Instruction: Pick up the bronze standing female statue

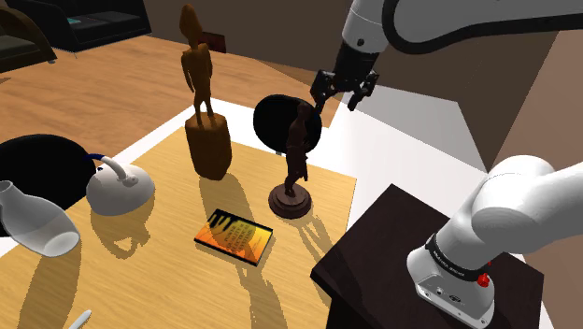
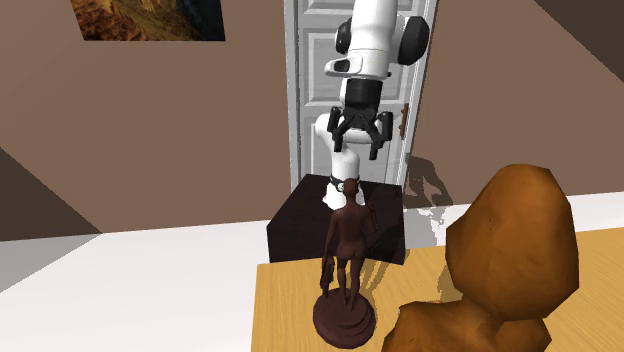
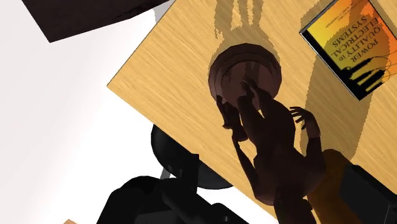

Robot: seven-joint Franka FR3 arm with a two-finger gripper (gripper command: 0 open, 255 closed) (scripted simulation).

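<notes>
approach stage. the pincer (image 1: pixel 338 99) hangs wide open above the statue (image 1: pixel 293 161), not touching it. the statue stands on the surface (image 1: pixel 177 290). descent, grasp and lift remain.

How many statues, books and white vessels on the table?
Statues: 2 (dark female statue, tall brown figure)
Books: 1 (book)
White vessels: 2 (white pot, white vase)
Total: 5

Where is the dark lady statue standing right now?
The statue stands upright in the shoulder view's middle, on the wooden table near the stand, beside the orange book, just below the open tool.
</notes>
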